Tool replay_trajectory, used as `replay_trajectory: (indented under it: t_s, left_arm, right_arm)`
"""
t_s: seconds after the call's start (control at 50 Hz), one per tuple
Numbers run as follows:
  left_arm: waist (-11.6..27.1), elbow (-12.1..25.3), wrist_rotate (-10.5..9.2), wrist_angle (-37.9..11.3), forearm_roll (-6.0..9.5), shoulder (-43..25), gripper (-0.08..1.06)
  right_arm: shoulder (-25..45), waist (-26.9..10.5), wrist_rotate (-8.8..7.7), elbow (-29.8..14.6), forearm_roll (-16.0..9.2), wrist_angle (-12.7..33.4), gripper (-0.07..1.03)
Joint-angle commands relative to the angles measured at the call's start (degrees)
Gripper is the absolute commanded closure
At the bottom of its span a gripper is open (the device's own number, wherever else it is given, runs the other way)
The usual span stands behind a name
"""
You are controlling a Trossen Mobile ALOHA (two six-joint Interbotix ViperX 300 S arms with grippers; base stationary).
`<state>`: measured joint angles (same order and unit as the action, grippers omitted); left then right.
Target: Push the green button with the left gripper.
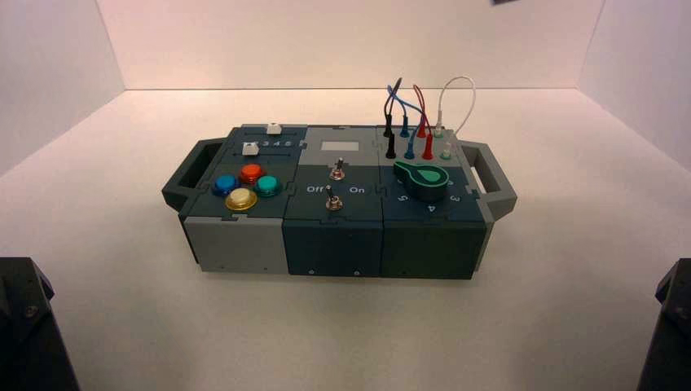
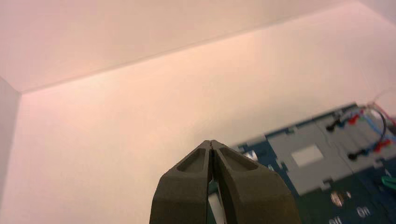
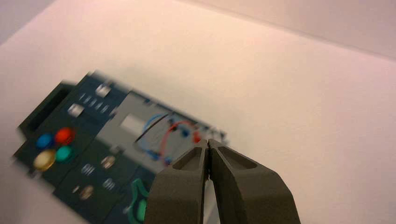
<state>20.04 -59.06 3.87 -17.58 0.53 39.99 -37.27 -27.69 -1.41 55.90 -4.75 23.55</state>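
While both arms are moving, I see the left gripper [image 2: 211,143] with its fingers pressed together, holding nothing, well short of the box [image 1: 244,244]. On the box's left end, the green button [image 1: 266,186] sits right of the yellow button [image 1: 240,199].

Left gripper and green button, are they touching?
Apart. The high view shows the green button bare on the box, nothing over it; the shut left gripper hangs above the table.
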Motion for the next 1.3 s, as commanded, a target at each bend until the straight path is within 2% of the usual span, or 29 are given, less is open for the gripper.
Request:
replay_trajectory:
  t_s: [0.02, 0.18, 0.26, 0.36, 0.52, 0.62, 0.72, 0.76, 0.96, 1.3]
  left_arm:
    - [2.4, 2.2, 0.26, -2.3, -0.09, -0.9, 1.0]
    - [6.2, 2.8, -0.09, -6.1, 0.09, -2.6, 1.0]
    - [8.5, 3.2, -0.35, -8.8, 0.7, -3.8, 1.0]
    - [11.7, 4.0, -0.62, -12.1, 1.23, -5.1, 1.0]
    - [18.1, 6.0, -2.2, -17.0, 1.32, -8.3, 1.0]
    - [18.9, 6.2, -2.37, -17.3, 1.41, -8.7, 1.01]
    - [22.8, 7.5, -4.39, -19.3, 2.11, -12.2, 1.01]
    - [23.4, 7.8, -4.92, -20.0, 2.46, -13.8, 1.01]
    - [25.4, 8.1, -5.01, -20.1, 2.99, -18.4, 1.0]
    - [25.6, 8.4, -4.92, -20.0, 3.16, -22.3, 1.0]
  right_arm:
    - [1.8, -3.7, 0.0, -2.3, -0.7, 1.0, 0.99]
    - [3.5, -6.9, 0.09, -2.6, -1.1, 1.3, 0.99]
    - [4.3, -7.8, 0.09, -2.9, -1.4, 1.3, 0.99]
    - [4.7, -8.0, 0.0, -3.2, -1.7, 1.8, 0.99]
    - [5.0, -8.0, 0.0, -3.4, -1.7, 2.4, 0.99]
    - [5.1, -8.0, 0.0, -3.4, -1.7, 2.4, 0.99]
    - [5.2, -8.1, 0.0, -3.6, -1.7, 2.7, 0.99]
    - [5.3, -8.1, 0.0, -3.7, -1.7, 3.0, 0.99]
    - [5.4, -8.0, 0.0, -3.7, -1.8, 3.2, 0.99]
    - [6.0, -8.0, 0.0, -3.7, -1.9, 3.3, 0.99]
